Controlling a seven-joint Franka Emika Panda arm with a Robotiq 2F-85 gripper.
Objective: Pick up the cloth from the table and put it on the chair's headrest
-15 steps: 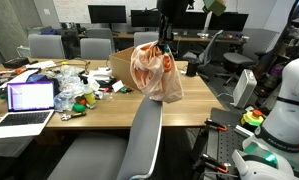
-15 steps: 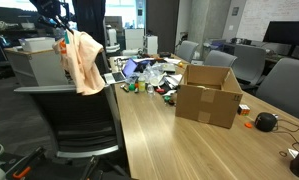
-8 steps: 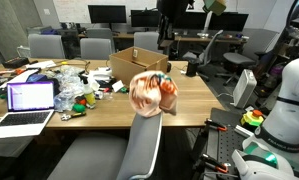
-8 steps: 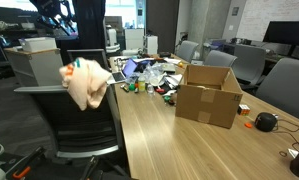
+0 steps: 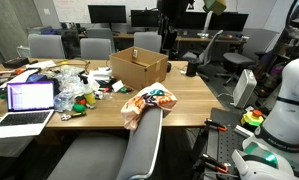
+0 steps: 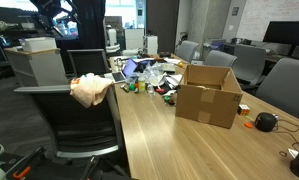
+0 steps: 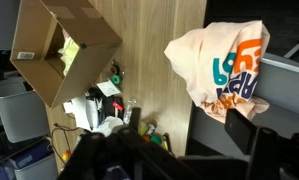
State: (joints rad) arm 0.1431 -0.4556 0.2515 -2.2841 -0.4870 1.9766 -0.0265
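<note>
The cloth point(image 5: 149, 102), cream with orange and teal print, lies bunched over the chair's headrest point(image 5: 147, 128) at the near edge of the table point(image 5: 194, 95). Seen from the other side, the cloth point(image 6: 89, 90) sits on the top corner of the chair's headrest point(image 6: 49, 89). My gripper point(image 5: 167, 40) hangs well above it, apart from it, and also shows high up in an exterior view point(image 6: 55, 14). In the wrist view my gripper point(image 7: 186, 125) is open with nothing between its dark fingers point(image 7: 239, 127). The cloth point(image 7: 224, 62) lies below, across the table edge and the grey chair's headrest point(image 7: 286, 88).
An open cardboard box point(image 5: 139, 67) stands on the table behind the chair, also in the wrist view point(image 7: 64, 45). A laptop point(image 5: 29, 97) and colourful clutter point(image 5: 77, 90) fill one end. More office chairs point(image 5: 94, 47) and white robot parts point(image 5: 284, 105) surround the table.
The cloth hung from my shut gripper above the chair, then dropped and settled onto the headrest. My gripper opened and stayed high.
</note>
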